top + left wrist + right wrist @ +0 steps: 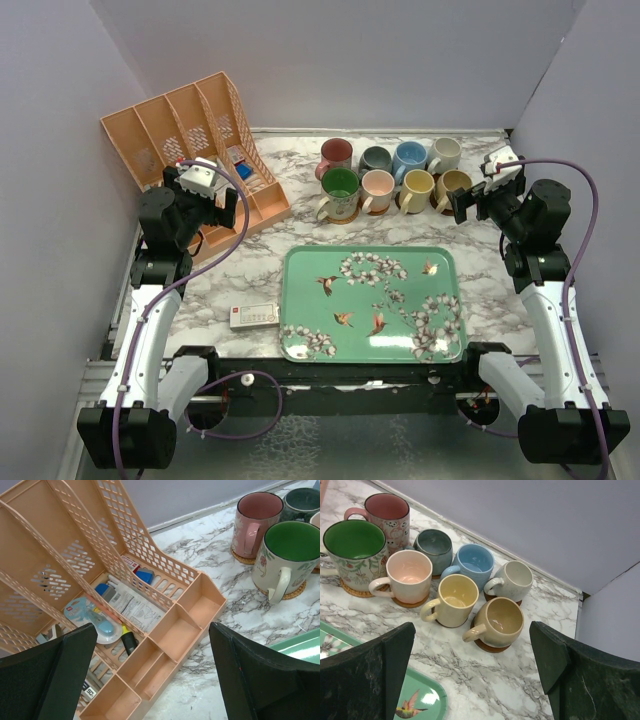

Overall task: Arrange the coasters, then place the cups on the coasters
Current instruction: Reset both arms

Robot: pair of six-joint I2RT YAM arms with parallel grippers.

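Near the front edge of the tabletop (260, 272) lies the green tray (372, 300). Both tools hang released, jaws wide: the left tool (152, 630) by the left edge, well apart from the 8 cups (395, 175) along the far edge, the right tool (472, 630) near them. Brown coasters (490, 646) sit beneath the cups.

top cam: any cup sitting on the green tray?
No, all eight cups stand on the marble tabletop behind the green tray, none on it.
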